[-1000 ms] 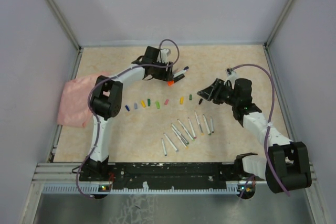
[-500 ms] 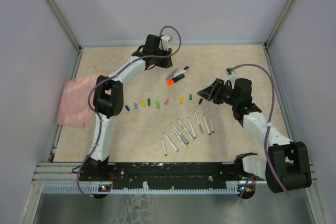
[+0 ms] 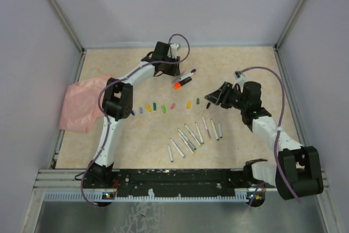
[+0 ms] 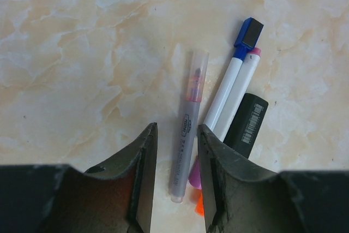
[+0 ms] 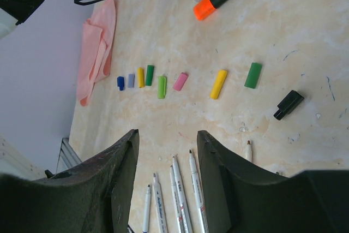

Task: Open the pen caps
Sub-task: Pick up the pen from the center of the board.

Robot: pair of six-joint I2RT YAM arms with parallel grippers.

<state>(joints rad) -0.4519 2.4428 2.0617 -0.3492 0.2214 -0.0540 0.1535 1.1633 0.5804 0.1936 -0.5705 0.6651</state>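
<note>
Pen caps (image 5: pixel 180 81) already pulled lie in a loose row across the middle of the table (image 3: pixel 240 64) — blue, lilac, yellow, greens, pink, then a black one at the right end. The bared pens (image 3: pixel 191 135) are fanned out nearer the bases. What's left for me is the far cluster under the left gripper (image 4: pixel 175 132). It holds a grey pen (image 4: pixel 188 118) with a clear cap, a white pen with a blue cap (image 4: pixel 249 32), another with a pink cap (image 4: pixel 254 53) touching it, and the dark highlighter (image 4: pixel 246 118) beside them. The left jaws stand partway apart with nothing in them. The right gripper (image 5: pixel 167 133) hovers near the row, likewise parted and empty.

To do this step well I'd take the grey pen first, since its capped end lies clear of the others. I'd come down square on the barrel, not the cap, and leave the capped end sticking out so the right gripper can pull straight along the axis. The two white pens touch, so a sloppy descent could drag both.

Against a second ago, the left gripper has backed off from over the highlighter toward the far wall and its jaws have narrowed — the right arm hasn't moved.
</note>
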